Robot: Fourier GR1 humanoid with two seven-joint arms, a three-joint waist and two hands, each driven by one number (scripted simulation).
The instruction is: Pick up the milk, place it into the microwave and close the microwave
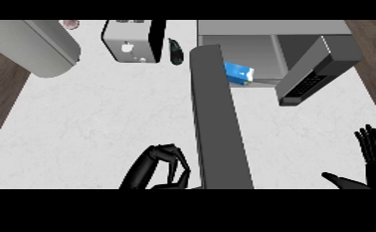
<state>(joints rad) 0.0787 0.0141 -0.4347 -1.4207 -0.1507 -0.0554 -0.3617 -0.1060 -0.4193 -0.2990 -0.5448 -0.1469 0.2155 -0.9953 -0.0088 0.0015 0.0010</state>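
Lying inside microwave (pixel 294 42), milk (pixel 238 72); left hand (pixel 163 169) fingers curled empty, right hand (pixel 363 149) fingers spread.

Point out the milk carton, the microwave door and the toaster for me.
milk carton (pixel 238 72): head view, on its blue side.
microwave door (pixel 217 121): head view, on the middle of its long grey panel.
toaster (pixel 129 47): head view, on its silver top.

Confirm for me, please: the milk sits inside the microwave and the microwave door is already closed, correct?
Not quite. The head view shows the milk inside the microwave, but the door is open, swung out toward the robot, not closed.
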